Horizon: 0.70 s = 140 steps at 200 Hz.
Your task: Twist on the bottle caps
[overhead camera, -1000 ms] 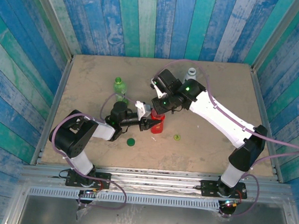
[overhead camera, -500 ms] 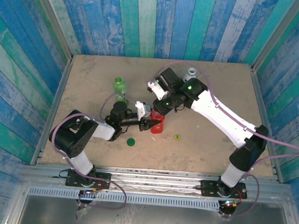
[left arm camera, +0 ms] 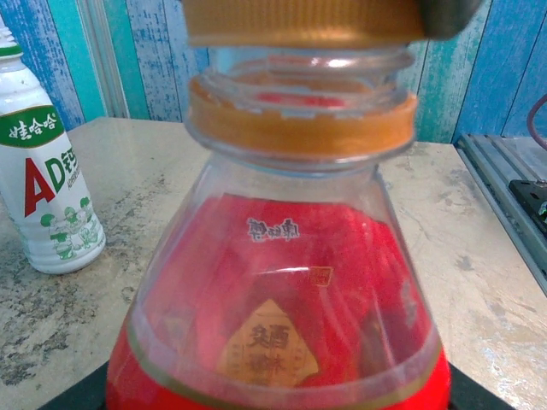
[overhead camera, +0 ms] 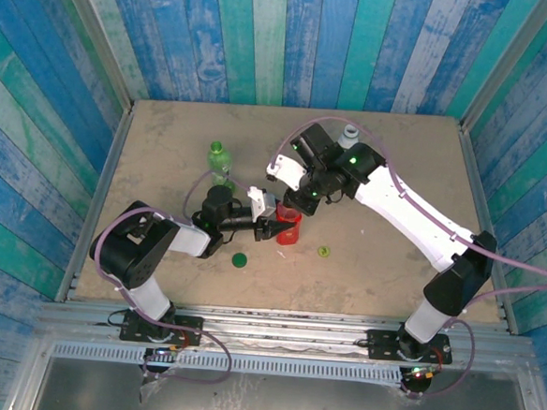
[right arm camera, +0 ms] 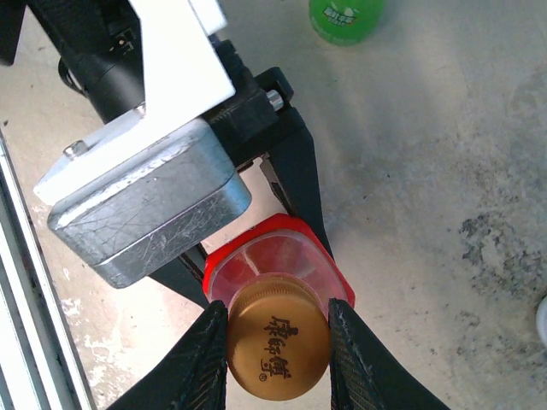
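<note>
On the tabletop (overhead camera: 165,141), starting at the left, the green bottle (overhead camera: 220,161) stands upright, with the dark green cap (overhead camera: 240,259) lying nearer the arms. The left gripper (overhead camera: 274,227) is clamped round the red bottle (overhead camera: 289,230) mid-table. From above, the right gripper (right arm camera: 280,359) pinches the orange cap (left arm camera: 299,21) on that bottle's threaded neck. Further right lies the yellow-green cap (overhead camera: 324,251), and the white bottle (overhead camera: 351,135) stands at the back.

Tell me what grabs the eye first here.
The red bottle stands in the middle of the table, clamped by the left claw. The right claw pinches the orange cap on top of its neck threads, above the collar ring. Two loose caps lie nearby: a dark green cap toward the near edge and a yellow-green cap to the bottle's right.
</note>
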Motion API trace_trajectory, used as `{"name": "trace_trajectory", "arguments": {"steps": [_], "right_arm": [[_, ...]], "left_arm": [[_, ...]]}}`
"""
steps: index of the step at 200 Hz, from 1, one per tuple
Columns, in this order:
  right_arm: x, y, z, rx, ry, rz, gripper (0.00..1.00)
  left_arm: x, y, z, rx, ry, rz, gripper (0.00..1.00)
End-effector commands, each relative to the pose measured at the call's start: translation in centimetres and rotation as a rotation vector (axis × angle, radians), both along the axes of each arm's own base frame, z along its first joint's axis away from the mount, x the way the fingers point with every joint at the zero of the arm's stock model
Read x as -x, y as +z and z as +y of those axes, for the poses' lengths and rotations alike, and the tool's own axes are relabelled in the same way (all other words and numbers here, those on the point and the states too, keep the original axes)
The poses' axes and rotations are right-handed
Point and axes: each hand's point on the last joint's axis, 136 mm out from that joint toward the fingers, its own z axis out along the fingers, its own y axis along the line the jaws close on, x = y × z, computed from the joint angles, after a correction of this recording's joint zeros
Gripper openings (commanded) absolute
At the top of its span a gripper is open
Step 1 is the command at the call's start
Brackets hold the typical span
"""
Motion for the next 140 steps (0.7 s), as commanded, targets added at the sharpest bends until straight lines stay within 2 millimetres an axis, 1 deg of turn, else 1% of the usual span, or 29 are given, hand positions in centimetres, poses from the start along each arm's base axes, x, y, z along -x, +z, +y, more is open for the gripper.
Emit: {"name": "trace_trajectory", "arguments": {"steps": [1,22,35,46,61,86,110,120,140], "right_arm": [[1.7,-2.5,-0.1,0.080,0.122,0.047,0.30],[1.8,-2.1,0.0,0.063,0.112,0.050,0.29],[1.9,-2.1,-0.1,0.065,0.115,0.049,0.29],[1.7,-2.4,-0.5,0.085,0.092,0.044,0.29],[0.4,-2.8,-0.9,0.116,-0.017,0.036,0.25],[-0.8,-3.2,-1.3,0.138,-0.227,0.065,0.23],[-1.1,-4.0,-2.2,0.176,-0.385,0.027,0.22],[-1.2,-4.1,-2.6,0.174,-0.453,0.012,0.19],[-0.8,-4.3,-2.9,0.155,-0.536,0.007,0.21]], "left_arm": [[0.5,-4.1,0.2,-0.089,0.009,0.177,0.53],[0.5,-4.1,0.2,-0.091,0.010,0.179,0.53],[0.5,-4.2,0.2,-0.091,0.009,0.179,0.53],[0.5,-4.1,0.2,-0.090,0.009,0.178,0.53],[0.3,-4.1,0.3,-0.091,0.023,0.181,0.53],[-0.2,-4.1,0.5,-0.098,0.052,0.177,0.53],[-0.4,-4.0,0.5,-0.091,0.067,0.184,0.53],[-0.6,-4.0,0.5,-0.090,0.072,0.182,0.53],[-0.5,-3.9,0.5,-0.086,0.071,0.184,0.53]]}}
